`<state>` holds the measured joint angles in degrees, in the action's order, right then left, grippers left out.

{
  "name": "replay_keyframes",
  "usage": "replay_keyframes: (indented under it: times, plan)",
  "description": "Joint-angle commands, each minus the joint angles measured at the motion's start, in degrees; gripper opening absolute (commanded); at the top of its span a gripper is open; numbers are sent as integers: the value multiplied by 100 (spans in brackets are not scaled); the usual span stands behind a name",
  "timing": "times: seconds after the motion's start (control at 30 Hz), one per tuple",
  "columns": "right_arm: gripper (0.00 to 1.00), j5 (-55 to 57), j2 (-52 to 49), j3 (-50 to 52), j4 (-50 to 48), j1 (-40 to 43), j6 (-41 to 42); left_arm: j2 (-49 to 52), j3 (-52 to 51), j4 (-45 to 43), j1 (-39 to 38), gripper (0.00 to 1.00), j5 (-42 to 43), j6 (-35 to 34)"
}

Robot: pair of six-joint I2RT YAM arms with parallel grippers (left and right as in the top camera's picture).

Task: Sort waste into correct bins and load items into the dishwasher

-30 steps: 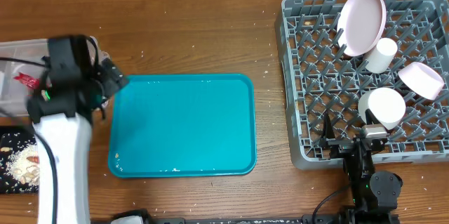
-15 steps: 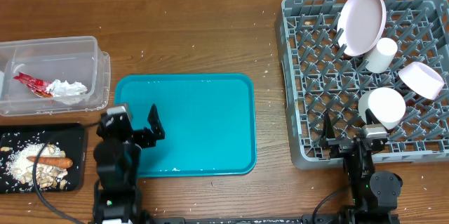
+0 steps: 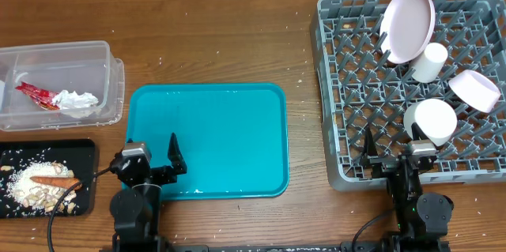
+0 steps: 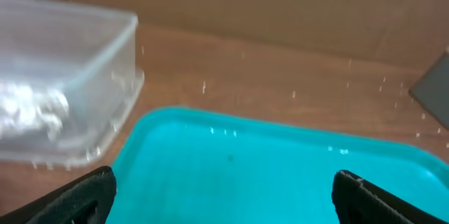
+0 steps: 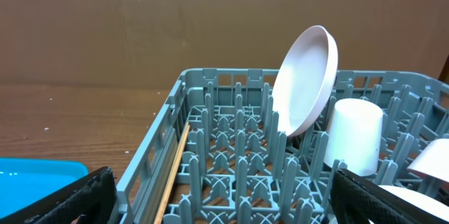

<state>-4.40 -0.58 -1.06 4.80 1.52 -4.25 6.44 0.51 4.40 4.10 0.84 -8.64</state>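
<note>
On the wooden table (image 3: 237, 39) the biggest thing is the grey dish rack (image 3: 356, 94), which fills the right side. Next to it, in the middle, we see the flat teal tray (image 3: 229, 126) with only some small specks on it. The clear tub (image 3: 47, 66) stands at the left edge, and just in front of it lies the black tray (image 3: 85, 157). The pale pink plate (image 3: 408, 23) stands on its edge between the pegs at the back of the rack. The left gripper (image 4: 224, 206) hangs over the near left corner of the teal tray; its jaws are spread wide and hold nothing. The right gripper (image 5: 224, 206) is at the front edge of the rack, also wide open and empty. The white bowl (image 3: 435, 120) sits upside down in the front right part of the rack. The pale pink dish (image 3: 474, 88) leans at the right side, and the white cup (image 3: 432, 61) is just beside the plate. The foil wrapper (image 3: 55, 98) lies inside the tub. On the black tray we find the heap of crumbs (image 3: 28, 189), with the carrot (image 3: 54, 182) lying on top of it
</note>
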Motion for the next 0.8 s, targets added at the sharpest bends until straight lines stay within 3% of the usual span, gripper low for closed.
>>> replay_keyframes:
  times: [0.0,0.77]
  plan:
    - [100,48,42,59,-24,26,37,-577,-24,7,7,100,-83,398]
    - [100,48,42,59,-24,26,39,-616,-24,2,39,100,-92,396]
